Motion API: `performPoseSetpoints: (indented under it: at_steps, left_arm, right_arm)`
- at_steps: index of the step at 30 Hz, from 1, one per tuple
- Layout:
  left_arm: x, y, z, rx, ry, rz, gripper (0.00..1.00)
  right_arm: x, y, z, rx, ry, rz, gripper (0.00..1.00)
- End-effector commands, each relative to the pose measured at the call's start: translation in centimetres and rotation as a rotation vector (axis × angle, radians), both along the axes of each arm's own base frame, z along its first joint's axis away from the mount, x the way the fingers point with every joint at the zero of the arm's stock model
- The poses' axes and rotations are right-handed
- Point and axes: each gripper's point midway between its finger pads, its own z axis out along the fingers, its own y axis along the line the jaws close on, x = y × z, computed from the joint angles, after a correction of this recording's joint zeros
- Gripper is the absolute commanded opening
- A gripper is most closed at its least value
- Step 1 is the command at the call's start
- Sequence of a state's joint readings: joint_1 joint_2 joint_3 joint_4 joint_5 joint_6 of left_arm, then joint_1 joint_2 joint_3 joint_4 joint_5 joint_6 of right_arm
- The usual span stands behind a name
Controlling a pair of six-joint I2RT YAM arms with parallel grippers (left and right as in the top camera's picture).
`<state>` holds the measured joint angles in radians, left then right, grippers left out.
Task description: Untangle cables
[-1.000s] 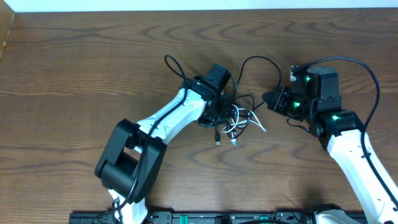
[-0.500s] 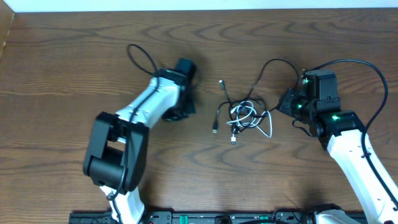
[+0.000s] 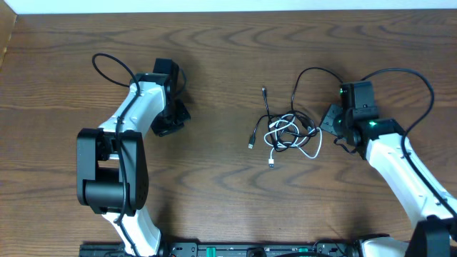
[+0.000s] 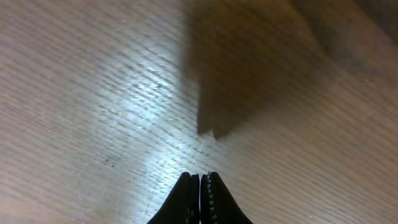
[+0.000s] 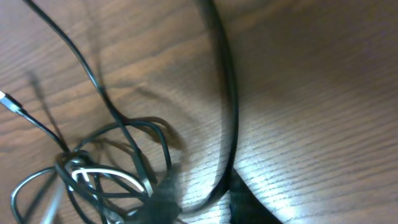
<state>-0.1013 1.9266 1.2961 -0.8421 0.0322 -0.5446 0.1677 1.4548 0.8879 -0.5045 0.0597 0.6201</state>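
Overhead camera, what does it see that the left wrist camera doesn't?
Only the overhead view shows the tangled cables, white and black looped together, and the right gripper beside them. Only the left wrist view shows the left gripper close up, its jaws pressed shut with nothing between them. Both show the brown wooden table.

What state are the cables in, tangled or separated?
Tangled: the white cable loops through the black cables in one clump.
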Motion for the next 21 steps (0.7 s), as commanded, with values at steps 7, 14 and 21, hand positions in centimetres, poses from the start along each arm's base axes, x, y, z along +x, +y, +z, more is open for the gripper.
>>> performPoseSetpoints:
  at_steps: [7,14,21]
  left_arm:
    - [-0.1,-0.4,-0.7,-0.013,-0.010,-0.019,0.10]
    - [-0.1,-0.4,-0.6,-0.014,-0.012,-0.019,0.11]
    - [-0.1,-0.9,-0.6,-0.039,-0.009,-0.029,0.10]
  right_arm:
    - [-2.1,2.1,-1.0,0.100,0.105,0.098,0.99]
    - [-5.8,3.9,-1.8,0.206,0.259,0.162,0.71]
    - [-6.2,3.6,-3.5,0.186,0.251,0.177,0.30]
